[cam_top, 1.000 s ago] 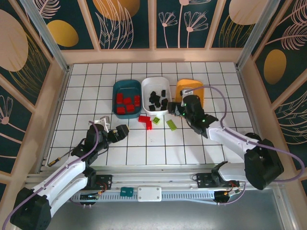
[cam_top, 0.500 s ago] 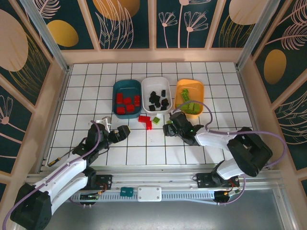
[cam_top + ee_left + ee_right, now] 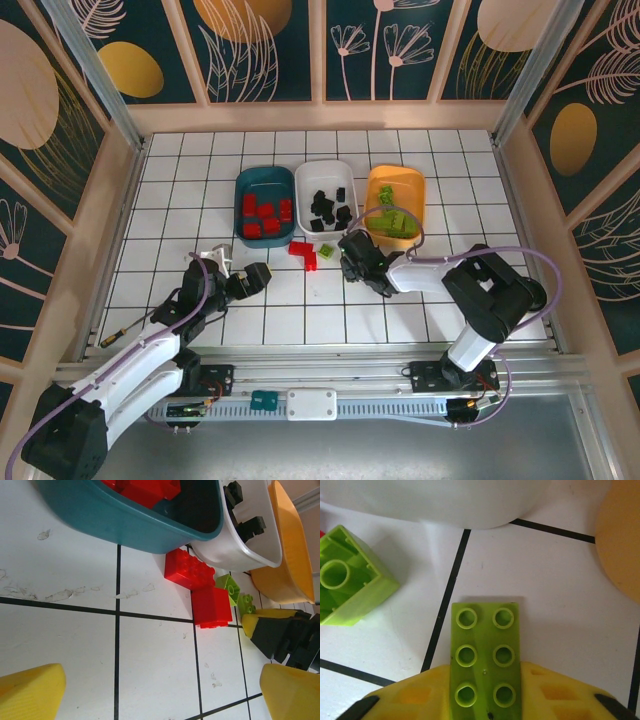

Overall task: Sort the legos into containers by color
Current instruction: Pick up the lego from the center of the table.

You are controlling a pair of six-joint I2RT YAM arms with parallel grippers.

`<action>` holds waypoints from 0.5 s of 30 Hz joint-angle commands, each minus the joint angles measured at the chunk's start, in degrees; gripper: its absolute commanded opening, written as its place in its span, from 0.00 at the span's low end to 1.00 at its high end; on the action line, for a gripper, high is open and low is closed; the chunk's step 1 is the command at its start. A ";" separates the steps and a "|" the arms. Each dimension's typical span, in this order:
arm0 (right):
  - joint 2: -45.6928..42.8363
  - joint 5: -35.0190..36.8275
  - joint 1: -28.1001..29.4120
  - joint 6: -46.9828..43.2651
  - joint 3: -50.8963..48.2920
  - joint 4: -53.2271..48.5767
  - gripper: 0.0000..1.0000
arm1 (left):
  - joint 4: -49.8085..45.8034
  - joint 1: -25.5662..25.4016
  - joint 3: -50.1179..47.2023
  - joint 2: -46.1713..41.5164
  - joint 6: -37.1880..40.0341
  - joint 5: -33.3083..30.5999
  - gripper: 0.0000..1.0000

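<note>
the step in hand is judged to be the pick-up of a flat lime-green plate (image 3: 486, 667), which lies studs-up on the bench (image 3: 300, 320) directly beneath the right end effector (image 3: 352, 262). its near end is overlapped with a yellow finger pad (image 3: 415, 700), but whether it is pinched cannot be told. next, a firm pinch across the plate's narrow sides is called for, then a lift to the orange tray (image 3: 398, 176), ahead and to the right, where green bricks (image 3: 395, 222) are gathered.

the left end effector (image 3: 160, 695) is held spread and empty; two red bricks (image 3: 189, 569) lie just ahead of it, with the teal tray (image 3: 125, 527) beyond.

the plate is thin, glossy hard plastic with six round studs, so little edge is offered. a chunkier lime square brick (image 3: 350, 580) is tipped over ahead-left, its hollow underside shown. the trays are smooth-walled and rounded; the bench is white tile with dark lines.
</note>
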 commanded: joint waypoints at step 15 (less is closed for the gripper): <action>-26.64 -6.56 -6.01 3.15 -5.59 2.55 0.20 | 3.85 -0.19 -0.85 1.07 -0.40 1.44 0.99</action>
